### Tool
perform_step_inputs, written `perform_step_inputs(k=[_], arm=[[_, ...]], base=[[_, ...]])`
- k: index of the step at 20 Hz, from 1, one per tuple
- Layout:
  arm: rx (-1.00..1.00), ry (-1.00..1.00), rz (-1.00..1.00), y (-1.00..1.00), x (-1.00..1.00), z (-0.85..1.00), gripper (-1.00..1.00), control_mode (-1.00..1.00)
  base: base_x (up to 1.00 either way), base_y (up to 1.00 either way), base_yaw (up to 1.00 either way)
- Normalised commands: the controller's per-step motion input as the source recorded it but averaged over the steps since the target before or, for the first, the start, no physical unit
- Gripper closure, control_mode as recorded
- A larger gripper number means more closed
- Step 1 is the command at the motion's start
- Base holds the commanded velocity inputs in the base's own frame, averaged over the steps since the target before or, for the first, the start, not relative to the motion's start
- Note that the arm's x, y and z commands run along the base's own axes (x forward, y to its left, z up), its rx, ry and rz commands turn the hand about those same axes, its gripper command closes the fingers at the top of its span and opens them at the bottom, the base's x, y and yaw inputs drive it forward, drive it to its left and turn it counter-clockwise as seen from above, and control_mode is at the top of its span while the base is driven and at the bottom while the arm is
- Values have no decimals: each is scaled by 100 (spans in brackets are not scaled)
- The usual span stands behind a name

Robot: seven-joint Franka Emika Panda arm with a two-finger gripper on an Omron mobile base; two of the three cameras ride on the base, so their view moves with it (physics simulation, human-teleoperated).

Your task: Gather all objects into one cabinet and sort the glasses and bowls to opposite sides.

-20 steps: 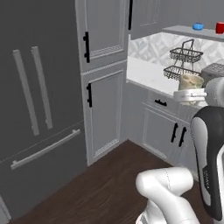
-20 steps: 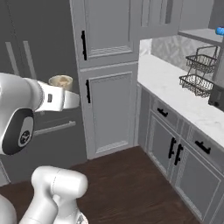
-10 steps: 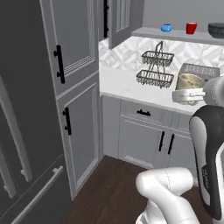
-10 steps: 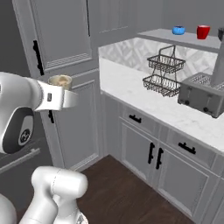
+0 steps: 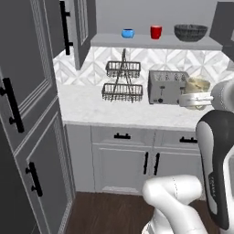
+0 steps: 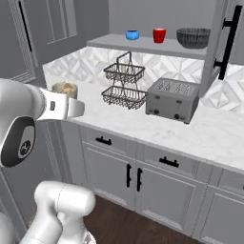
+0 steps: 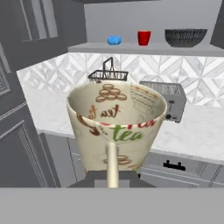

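My gripper (image 7: 112,177) is shut on the cream cup (image 7: 116,127), a mug printed with brown and green lettering. It holds the cup upright at counter height, in front of the open cabinet. The cream cup (image 5: 197,87) sits atop the hand at the right of the left base view; the same cup (image 6: 65,88) is at the left of the right base view. On the cabinet shelf (image 5: 151,42) stand the blue cup (image 5: 128,33), the red mug (image 5: 156,32) and the dark grey bowl (image 5: 190,32), from left to right. The fingers are hidden under the cup.
A toaster (image 5: 167,87) and a two-tier wire basket (image 5: 122,82) stand on the white counter (image 6: 209,131) below the shelf. Both cabinet doors hang open: the left door (image 5: 75,27), the right door (image 6: 224,43). Grey drawers (image 6: 162,162) lie under the counter. Tall cabinets (image 5: 27,114) stand at left.
The base has driven and turned: the fridge and tall cabinets have slid out left, and the counter and open cabinet now face me. The cream cup stays in the gripper.
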Motion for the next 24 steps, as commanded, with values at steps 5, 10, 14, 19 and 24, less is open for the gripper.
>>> perform_step_inputs(k=[5, 10, 14, 19, 24], arm=[[0, 0, 0, 0, 0, 0, 100, 100], [0, 0, 0, 0, 0, 0, 100, 100], [0, 0, 0, 0, 0, 0, 100, 100], [0, 0, 0, 0, 0, 0, 100, 100], [0, 0, 0, 0, 0, 0, 100, 100]], base=[[64, 11, -53], [37, 32, -11], [40, 30, -10], [49, 53, -20], [49, 55, -22]])
